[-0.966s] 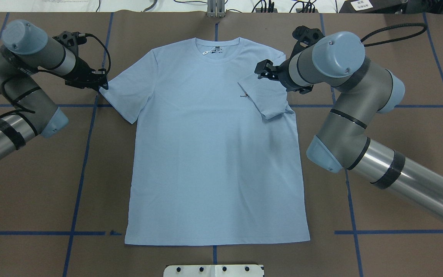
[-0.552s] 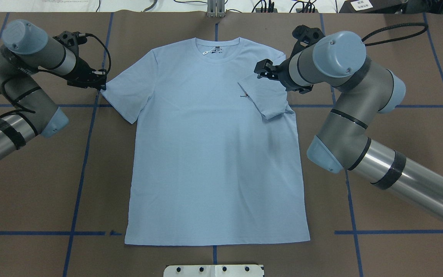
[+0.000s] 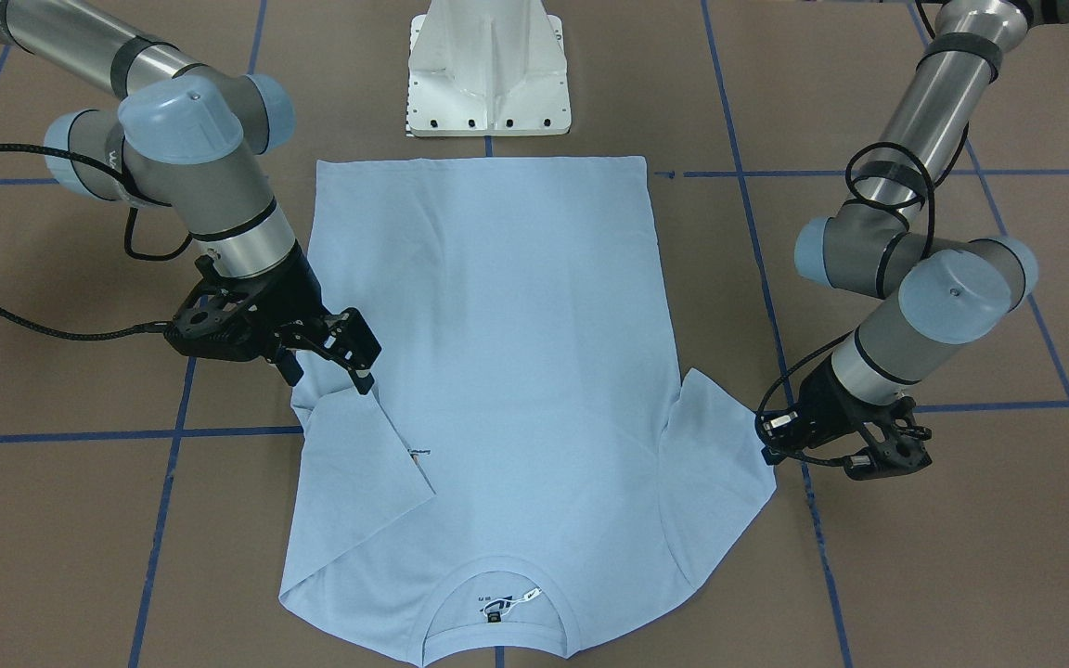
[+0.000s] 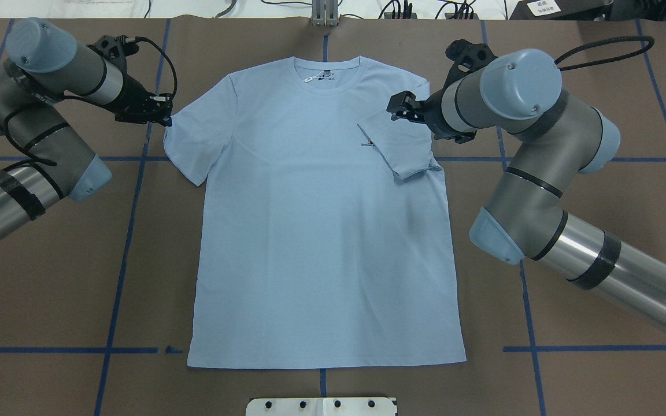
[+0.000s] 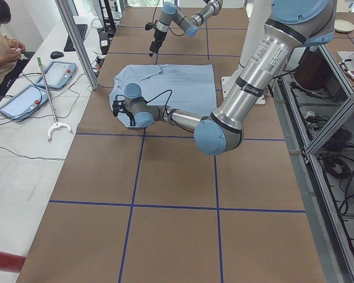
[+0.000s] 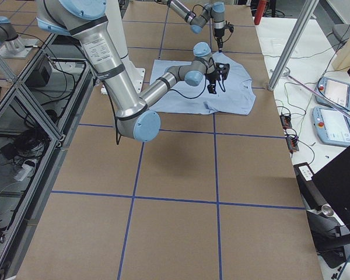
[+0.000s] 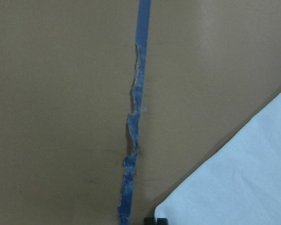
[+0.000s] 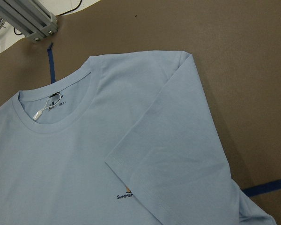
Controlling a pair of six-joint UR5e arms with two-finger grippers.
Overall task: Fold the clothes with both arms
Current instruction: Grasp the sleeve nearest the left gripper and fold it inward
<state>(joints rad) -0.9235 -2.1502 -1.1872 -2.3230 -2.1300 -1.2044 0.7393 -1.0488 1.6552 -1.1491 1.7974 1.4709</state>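
Note:
The light blue T-shirt (image 4: pixel 321 231) lies flat, front up, on the brown table, with its collar (image 4: pixel 327 78) at the far edge. The sleeve on the robot's right (image 4: pixel 399 144) is folded in over the chest and partly covers the small print (image 4: pixel 367 144). My right gripper (image 4: pixel 395 107) is open and empty, hovering well above that folded sleeve (image 3: pixel 358 445). My left gripper (image 4: pixel 163 119) is low at the outer corner of the other sleeve (image 4: pixel 194 138) and appears shut on its edge. The left wrist view shows that sleeve's edge (image 7: pixel 243 187) on the table.
The white pedestal base (image 3: pixel 488 65) stands at the shirt's hem side. Blue tape lines (image 4: pixel 130 231) cross the table. An aluminium post (image 4: pixel 324 11) stands beyond the collar. An operator (image 5: pixel 3 41) and tablets (image 5: pixel 53 73) are at a side bench.
My left gripper has moved away from the robot and slightly inward, and the sleeve's outer corner has moved with it. My right gripper has barely shifted above the folded sleeve.

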